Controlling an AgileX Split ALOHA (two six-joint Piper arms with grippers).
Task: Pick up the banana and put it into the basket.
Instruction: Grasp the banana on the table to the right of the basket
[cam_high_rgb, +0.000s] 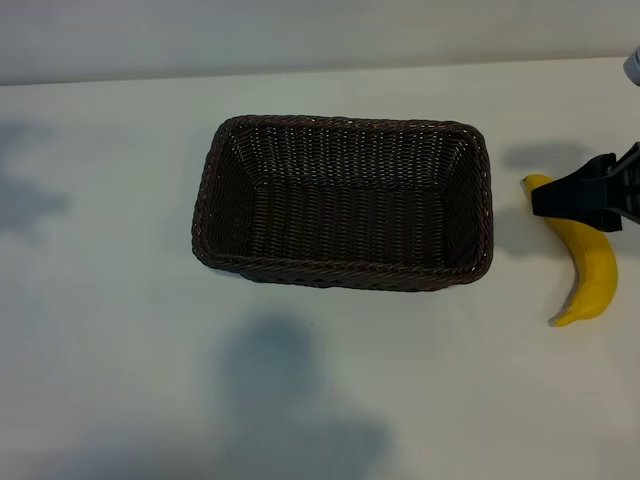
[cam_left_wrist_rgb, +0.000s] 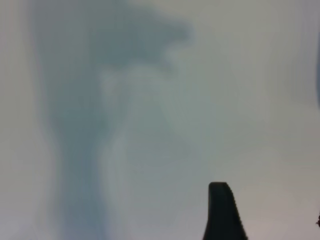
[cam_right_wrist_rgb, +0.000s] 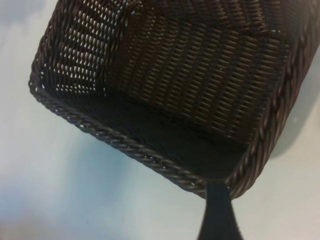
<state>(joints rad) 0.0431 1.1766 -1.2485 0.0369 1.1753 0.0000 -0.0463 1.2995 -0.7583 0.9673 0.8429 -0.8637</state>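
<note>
The yellow banana (cam_high_rgb: 590, 270) lies on the white table to the right of the dark-brown wicker basket (cam_high_rgb: 340, 122), curving toward the front edge. My right gripper (cam_high_rgb: 550, 198) reaches in from the right edge and hangs over the banana's far end, hiding part of it. Its jaws stand open with nothing between them. In the right wrist view one black finger (cam_right_wrist_rgb: 217, 212) shows against the basket's rim (cam_right_wrist_rgb: 125, 145), and the banana is out of view. My left gripper is out of the exterior view. In its wrist view one finger (cam_left_wrist_rgb: 222, 215) shows above bare table.
The basket's inside (cam_high_rgb: 345, 215) holds nothing. Bare table (cam_high_rgb: 120, 330) spreads to the left of the basket and in front of it, crossed by arm shadows. A narrow strip of table separates the basket's right wall from the banana.
</note>
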